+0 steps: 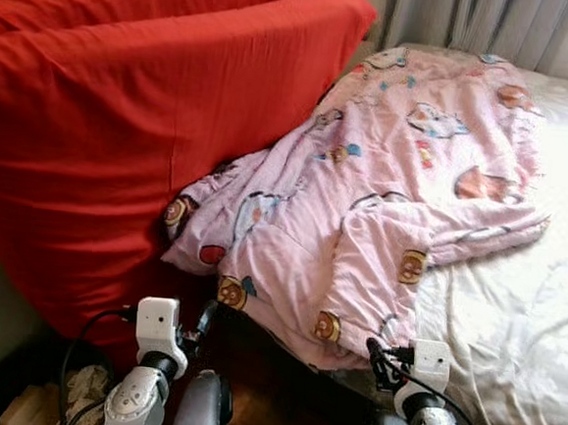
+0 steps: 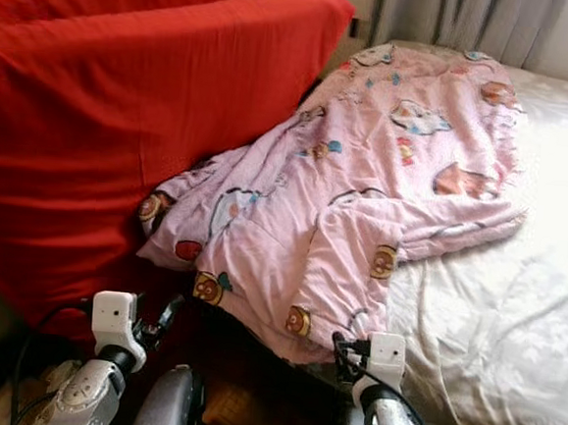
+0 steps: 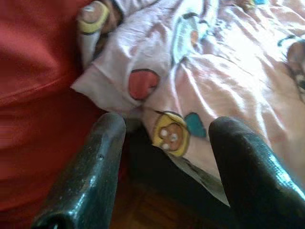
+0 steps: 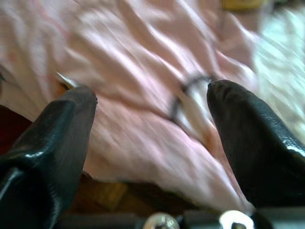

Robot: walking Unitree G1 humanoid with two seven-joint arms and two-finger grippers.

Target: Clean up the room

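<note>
Blanket: one pink cartoon-print blanket [image 1: 384, 191] lies rumpled across the bed, its near edge drooping off the mattress corner toward the wooden floor [image 1: 279, 399].
Blanket and left gripper: the left gripper [image 3: 167, 143] is held low, just short of the blanket's hanging corner; its two black fingers [image 3: 90, 167] are spread wide with nothing between them, and the printed hem sits just beyond the tips.
Blanket and right gripper: the right gripper [image 4: 152, 109] points straight at the pink folds, close to the cloth; its two fingers [image 4: 252, 143] are parted and hold nothing. Whether the tips touch the fabric is not clear from the blurred wrist view.
Bed: one, covered in a white sheet [image 1: 522, 320], bare on the robot's right side.
Red cushions: two large red pieces [image 1: 123, 131], one behind the other, stand on the robot's left, with the blanket's edge pressed against the front one.
Curtain: grey drapes [image 1: 476, 21] hang beyond the bed's far end.
</note>
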